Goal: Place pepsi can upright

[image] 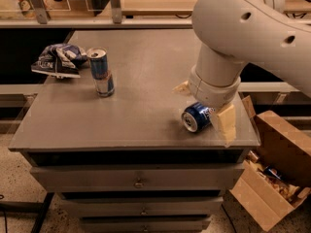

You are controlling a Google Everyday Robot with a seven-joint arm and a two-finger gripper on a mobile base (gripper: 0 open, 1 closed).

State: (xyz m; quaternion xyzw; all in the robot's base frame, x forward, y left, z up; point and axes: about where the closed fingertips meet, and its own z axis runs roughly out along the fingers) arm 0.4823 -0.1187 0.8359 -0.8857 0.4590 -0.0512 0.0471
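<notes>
The pepsi can [196, 117], dark navy with a silver top, lies on its side near the front right of the grey cabinet top [136, 72], its top facing the front. My gripper [203, 107] hangs from the big white arm right over the can. One beige finger [181, 87] is behind and to the left of the can, clear of it. The other finger [224, 124] is at the can's right side. The jaws stand open, straddling the can.
A slimmer blue-and-silver can [101, 72] stands upright at the left. A wrinkled blue-and-white snack bag [57, 60] lies behind it. An open cardboard box [272, 178] sits on the floor at the right. Drawers run below the front edge.
</notes>
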